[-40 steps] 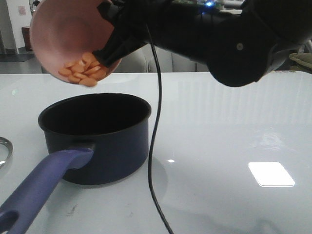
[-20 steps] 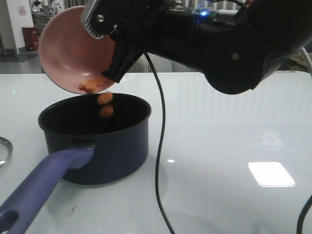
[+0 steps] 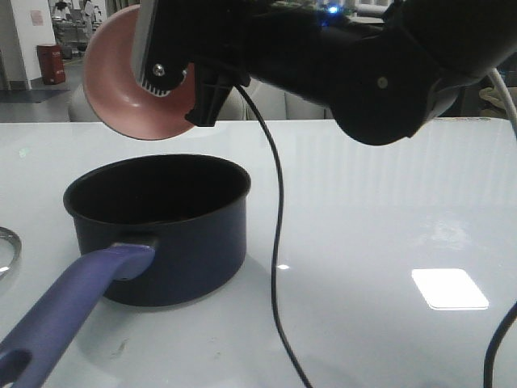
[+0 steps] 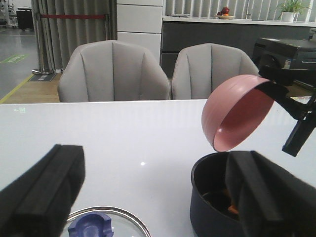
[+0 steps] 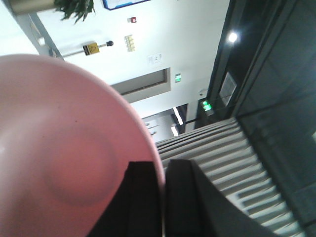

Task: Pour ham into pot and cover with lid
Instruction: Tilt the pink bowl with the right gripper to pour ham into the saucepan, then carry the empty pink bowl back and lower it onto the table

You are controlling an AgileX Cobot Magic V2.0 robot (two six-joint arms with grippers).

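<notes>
Glossy white table, with a bright square glare patch toward the near right. On the left half, dark navy pot resting directly on the surface, long purple handle reaching toward the near left corner. At the far left edge, glass lid lying flat, steel rim just showing, well apart from the pot.

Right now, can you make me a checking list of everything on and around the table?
Surface: white glossy table, glare patches.
Pot: upright, handle toward the camera.
Ham: orange bits just visible inside the pot.
Bowl: pink, tipped above the pot, looks empty.
Lid: flat on the table near the left gripper.
Clutter: nothing seen.
Right gripper: clamped on the bowl rim.
Left gripper: open, holding nothing.
Cables: black cable hanging beside the pot.
Surroundings: two grey chairs behind the table.
</notes>
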